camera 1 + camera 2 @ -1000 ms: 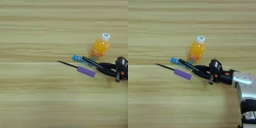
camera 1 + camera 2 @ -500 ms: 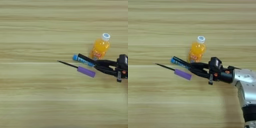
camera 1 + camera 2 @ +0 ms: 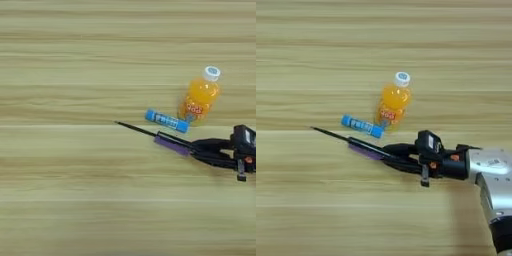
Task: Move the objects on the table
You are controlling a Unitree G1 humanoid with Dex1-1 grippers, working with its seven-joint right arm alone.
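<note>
Tube (image 3: 362, 125) left of bottle (image 3: 392, 102) (pen (image 3: 348, 141) in front).

bottle (image 3: 392, 103): 1 | blue tube (image 3: 361, 125): 1 | purple cylinder (image 3: 365, 152): 1 | pen (image 3: 341, 138): 1

Gripper (image 3: 390, 155) holds pen (image 3: 338, 137) above purple cylinder (image 3: 366, 151).

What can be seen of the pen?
The pen is long, thin and black, held by the gripper above the table, slanting from upper left down to the right. Its left tip is free; its right end runs in at the gripper. The purple cylinder lies beneath it, on the table; the blue tube lies apart, just behind.
</note>
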